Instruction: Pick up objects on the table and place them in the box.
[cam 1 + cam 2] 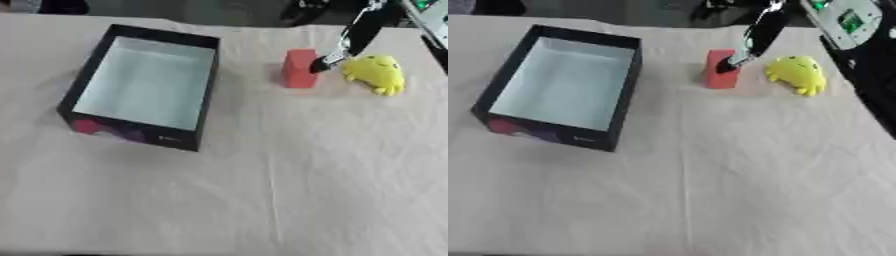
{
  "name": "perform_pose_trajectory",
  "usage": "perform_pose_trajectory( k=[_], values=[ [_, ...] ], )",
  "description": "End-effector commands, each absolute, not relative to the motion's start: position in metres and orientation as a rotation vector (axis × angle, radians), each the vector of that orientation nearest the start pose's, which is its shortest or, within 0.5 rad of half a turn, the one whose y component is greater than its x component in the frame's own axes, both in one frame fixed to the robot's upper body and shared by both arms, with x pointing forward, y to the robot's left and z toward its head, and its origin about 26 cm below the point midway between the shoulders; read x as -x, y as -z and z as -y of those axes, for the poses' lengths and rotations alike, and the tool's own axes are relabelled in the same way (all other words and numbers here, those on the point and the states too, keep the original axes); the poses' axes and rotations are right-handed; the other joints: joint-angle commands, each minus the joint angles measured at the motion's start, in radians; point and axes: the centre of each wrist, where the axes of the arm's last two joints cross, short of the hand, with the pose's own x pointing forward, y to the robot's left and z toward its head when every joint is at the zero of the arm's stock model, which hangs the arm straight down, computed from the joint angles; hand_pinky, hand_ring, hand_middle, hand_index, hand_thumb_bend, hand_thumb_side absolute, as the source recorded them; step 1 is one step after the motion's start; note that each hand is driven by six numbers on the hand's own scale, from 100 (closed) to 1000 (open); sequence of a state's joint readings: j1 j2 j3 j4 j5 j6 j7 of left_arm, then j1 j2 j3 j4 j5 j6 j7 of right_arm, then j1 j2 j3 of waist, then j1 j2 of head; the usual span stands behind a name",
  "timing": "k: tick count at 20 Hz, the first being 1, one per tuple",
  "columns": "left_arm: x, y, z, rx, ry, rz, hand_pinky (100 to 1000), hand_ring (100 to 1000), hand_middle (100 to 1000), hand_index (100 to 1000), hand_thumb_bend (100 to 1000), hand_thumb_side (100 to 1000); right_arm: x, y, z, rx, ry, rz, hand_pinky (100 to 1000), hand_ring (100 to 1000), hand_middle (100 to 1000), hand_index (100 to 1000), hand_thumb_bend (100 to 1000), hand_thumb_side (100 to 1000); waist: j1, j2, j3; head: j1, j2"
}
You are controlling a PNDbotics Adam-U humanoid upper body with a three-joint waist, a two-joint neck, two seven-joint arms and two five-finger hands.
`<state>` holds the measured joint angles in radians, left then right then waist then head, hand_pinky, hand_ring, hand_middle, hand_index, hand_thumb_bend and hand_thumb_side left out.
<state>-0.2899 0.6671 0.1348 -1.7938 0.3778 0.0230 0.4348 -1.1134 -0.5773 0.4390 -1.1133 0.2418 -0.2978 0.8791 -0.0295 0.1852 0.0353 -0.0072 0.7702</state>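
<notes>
A red block (299, 70) stands upright on the cloth at the back right. Beside it on the right lies a yellow plush toy (376, 74). My right hand (354, 31) reaches down from the upper right corner, open, with straight fingers; a fingertip (320, 65) hangs in the air, clear of the block. A black box (208, 92) with a white inside sits at the left, holding nothing that I can see. My left hand shows in no view.
A beige cloth (262, 190) covers the table, wide and bare in front. The grey part with green at the upper right is my right arm. The table's back edge (866, 107) runs close behind the toy.
</notes>
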Motion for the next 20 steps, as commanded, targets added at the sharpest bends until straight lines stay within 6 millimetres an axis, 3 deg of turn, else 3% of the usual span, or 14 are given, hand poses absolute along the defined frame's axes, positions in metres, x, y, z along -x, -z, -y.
perform_pose_trajectory(
  k=[1, 20],
  values=[
    [-0.313, -0.227, -0.369, -0.468, -0.165, 2.151, 797, 778, 810, 880, 680, 663, -0.460, -0.302, 0.229, 0.268, -2.036, 1.446, 994, 958, 926, 937, 528, 313, 0.004, -0.019, 0.001, -0.003, 0.000],
    [-0.312, -0.226, -0.367, -0.451, -0.178, 2.164, 799, 777, 812, 873, 664, 666, -0.469, -0.294, 0.245, 0.340, -1.943, 1.391, 969, 925, 895, 929, 534, 358, 0.009, 0.013, 0.012, -0.011, 0.000]
  ],
)
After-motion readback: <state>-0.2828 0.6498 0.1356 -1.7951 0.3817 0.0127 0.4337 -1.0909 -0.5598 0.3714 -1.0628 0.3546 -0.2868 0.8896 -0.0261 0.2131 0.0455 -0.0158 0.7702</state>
